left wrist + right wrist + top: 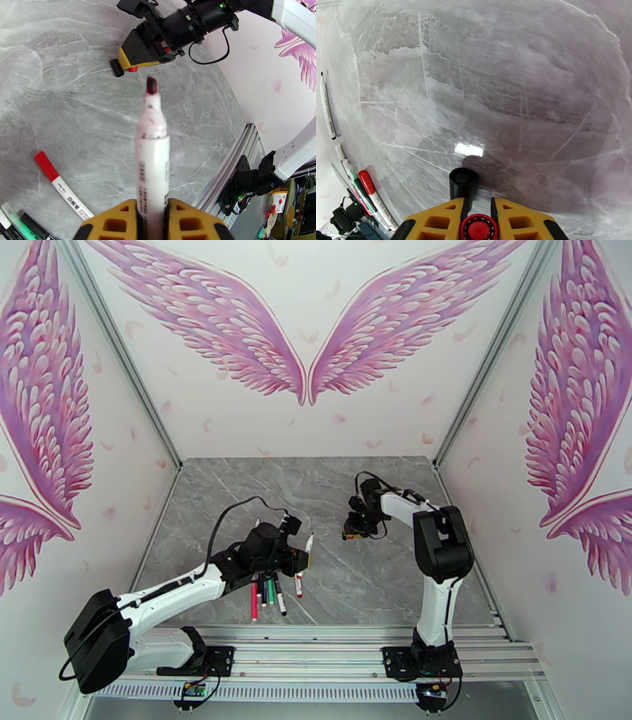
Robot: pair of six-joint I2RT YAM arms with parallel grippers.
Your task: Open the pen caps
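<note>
Grey marble tabletop (379,571) is stretching under both arms as I am watching from my station. My left gripper (152,215) is clamping a white pen barrel (152,158), its red tip bared and pointing toward the right gripper (478,207), which is pinching the red cap (478,228). A black cap (463,182) is standing on the table just beside those fingers. Several capped pens (268,590) are lying near the left gripper.

I see a grey marble-look worktop (537,98), smooth and shiny with a bright glare spot. The round red plastic cap (478,228) and the short black plastic cap (463,182) look smooth. The slim white plastic pen barrel (152,165) is glossy, smudged red.
</note>
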